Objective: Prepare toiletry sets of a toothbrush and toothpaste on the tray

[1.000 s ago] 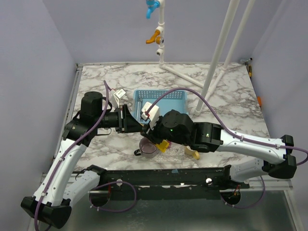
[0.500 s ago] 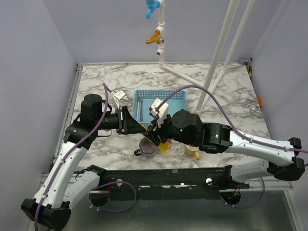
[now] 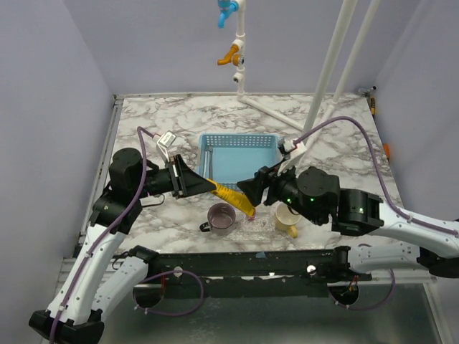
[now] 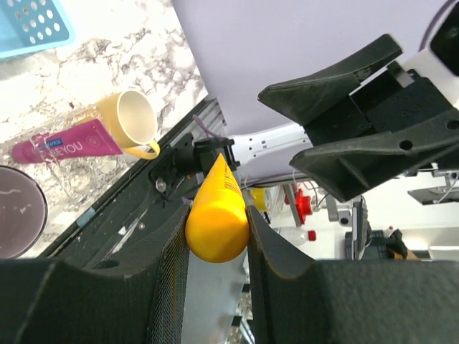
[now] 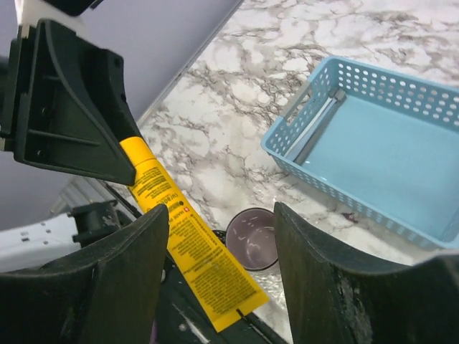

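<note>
- The left gripper [image 3: 206, 186] has its jaws clamped on the narrow end of the yellow toothpaste tube [image 5: 186, 244], held clear of the tabletop [image 3: 158, 122].
- The tube slants away from those jaws, its flat printed end in the air, just beside the purple cup [image 3: 221, 216].
- The right gripper [image 3: 247, 190] faces the left one, jaws wide apart and holding nothing. The tube shows in the gap in its wrist view, but the left wrist view shows these jaws clear of it.
- The pink toothpaste tube [image 4: 68, 143] lies flat on the tabletop, beside the upright yellow mug [image 4: 129, 122].
- The blue basket [image 5: 380, 136] sits farther back.
</note>
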